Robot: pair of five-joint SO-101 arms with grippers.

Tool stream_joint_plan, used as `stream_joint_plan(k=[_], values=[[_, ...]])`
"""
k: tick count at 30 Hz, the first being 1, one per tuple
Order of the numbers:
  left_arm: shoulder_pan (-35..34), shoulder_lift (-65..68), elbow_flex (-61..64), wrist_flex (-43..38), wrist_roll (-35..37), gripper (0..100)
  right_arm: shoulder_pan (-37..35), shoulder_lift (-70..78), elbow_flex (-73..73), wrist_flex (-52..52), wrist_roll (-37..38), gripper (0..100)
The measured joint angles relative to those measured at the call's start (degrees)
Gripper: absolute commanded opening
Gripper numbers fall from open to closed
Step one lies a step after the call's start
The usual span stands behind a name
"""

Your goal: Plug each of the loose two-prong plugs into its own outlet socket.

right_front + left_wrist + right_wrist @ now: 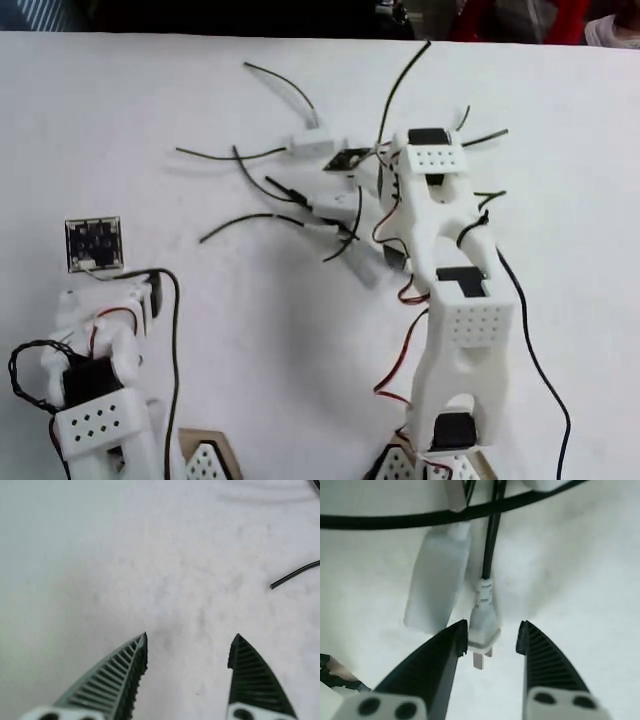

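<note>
Our right hand (493, 625) stands open at middling width, straddling a plug (482, 622) on the desk (580, 570); the plug's long axis runs along the hand's reach, prongs (479, 661) toward the wrist, cord (490, 545) leading away; a socket (437, 585) lies just beside it; our left hand (190, 635), wide open, hovers near left, well apart, so we judge the right arm nearer.

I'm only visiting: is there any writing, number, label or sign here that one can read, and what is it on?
None can be read.
The small black square card on the left arm's wrist bears pale marks, too blurred to tell whether they are print.
The white plug shows no lettering.
</note>
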Motion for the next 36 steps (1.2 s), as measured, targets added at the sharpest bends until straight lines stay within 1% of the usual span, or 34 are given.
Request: stream_joint_plan(k=[18, 22, 24, 30, 36], values=[[0.0, 0.0, 0.0, 0.0, 0.0, 26, -0.3, 1.1, 0.0, -0.4, 0.0, 12.8], [0.0, 0.0, 0.0, 0.0, 0.0, 26, -0.3, 1.1, 0.0, -1.2, 0.0, 6.4], [0.0, 0.0, 0.0, 0.0, 0.0, 26, -0.3, 1.1, 0.0, -2.1, 0.0, 4.8], [0.0, 0.0, 0.3, 0.0, 0.0, 26, -0.3, 1.1, 0.1, -2.5, 0.0, 9.1], [0.0, 0.0, 0.4, 0.0, 0.0, 26, -0.2, 3.7, -0.2, -2.5, 0.0, 9.1]])
